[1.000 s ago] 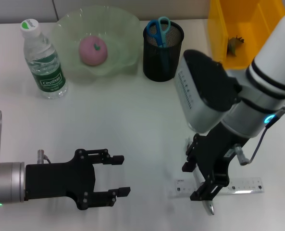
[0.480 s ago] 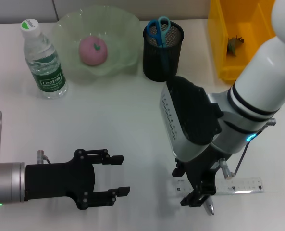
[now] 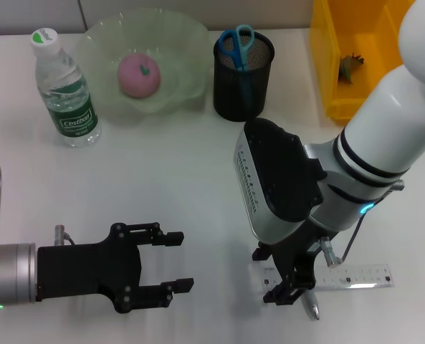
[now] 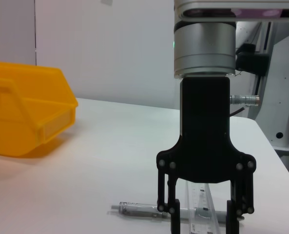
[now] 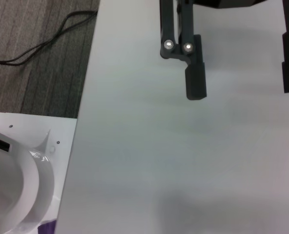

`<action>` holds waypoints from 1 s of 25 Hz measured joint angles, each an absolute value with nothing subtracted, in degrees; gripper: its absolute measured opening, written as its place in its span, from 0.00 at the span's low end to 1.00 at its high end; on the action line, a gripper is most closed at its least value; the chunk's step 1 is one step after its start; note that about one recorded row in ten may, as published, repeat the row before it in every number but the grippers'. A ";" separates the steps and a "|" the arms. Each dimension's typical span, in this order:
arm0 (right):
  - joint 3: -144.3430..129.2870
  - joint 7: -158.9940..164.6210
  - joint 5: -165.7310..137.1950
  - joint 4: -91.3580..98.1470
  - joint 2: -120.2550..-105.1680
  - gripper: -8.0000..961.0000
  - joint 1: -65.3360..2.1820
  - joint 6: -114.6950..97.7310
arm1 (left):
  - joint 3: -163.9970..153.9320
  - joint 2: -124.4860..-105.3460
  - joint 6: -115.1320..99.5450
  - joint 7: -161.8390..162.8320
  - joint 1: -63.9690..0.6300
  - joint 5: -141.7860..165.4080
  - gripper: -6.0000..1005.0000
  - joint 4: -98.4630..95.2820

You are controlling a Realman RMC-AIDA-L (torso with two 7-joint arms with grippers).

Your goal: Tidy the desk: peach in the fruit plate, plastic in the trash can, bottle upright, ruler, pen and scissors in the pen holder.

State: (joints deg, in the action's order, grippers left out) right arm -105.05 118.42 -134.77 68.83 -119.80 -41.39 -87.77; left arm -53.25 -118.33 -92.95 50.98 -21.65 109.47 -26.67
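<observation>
Near the front right of the white desk (image 3: 198,165), the right gripper (image 3: 291,279) hangs with spread jaws straddling the clear plastic ruler (image 3: 359,276), beside a silver pen (image 3: 312,308). At front left the left gripper (image 3: 176,261) hovers open and empty. Farther back stand the clear water bottle (image 3: 64,89), the pink peach (image 3: 138,74) in its green glass plate (image 3: 176,43), and blue-handled scissors (image 3: 236,44) in the black mesh holder (image 3: 242,86).

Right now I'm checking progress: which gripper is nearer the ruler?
Right. The right gripper stands open over the ruler's end; the left gripper sits open, well off to its left.
</observation>
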 joint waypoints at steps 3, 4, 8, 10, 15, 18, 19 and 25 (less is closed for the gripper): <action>-105.73 118.42 -134.78 68.66 -119.80 0.67 -41.35 -87.21 | -53.19 -118.36 -92.97 50.95 -21.63 109.35 0.67 -26.42; -106.01 118.42 -134.79 68.64 -119.80 0.67 -41.35 -87.07 | -53.17 -118.37 -92.97 50.93 -21.63 109.33 0.67 -26.27; -106.46 118.43 -134.81 68.64 -119.80 0.67 -41.35 -87.01 | -53.15 -118.39 -92.99 50.87 -21.69 109.32 0.67 -25.90; -106.48 118.44 -134.85 68.64 -119.80 0.66 -41.35 -87.01 | -53.10 -118.38 -92.99 50.87 -21.70 109.23 0.67 -25.90; -106.51 118.46 -135.39 68.64 -119.80 0.67 -41.31 -87.00 | -53.07 -118.39 -92.99 50.92 -21.66 109.11 0.67 -25.90; -106.53 118.47 -135.47 68.66 -119.80 0.56 -41.23 -87.00 | -53.08 -118.38 -92.99 50.95 -21.80 109.03 0.67 -25.92; -106.53 118.47 -135.49 68.66 -119.80 0.52 -41.22 -87.01 | -53.08 -118.37 -92.99 50.96 -21.85 109.01 0.67 -25.92; -106.10 118.48 -135.73 69.05 -119.79 0.40 -40.97 -87.10 | -53.08 -118.31 -92.99 50.98 -21.93 109.01 0.67 -25.93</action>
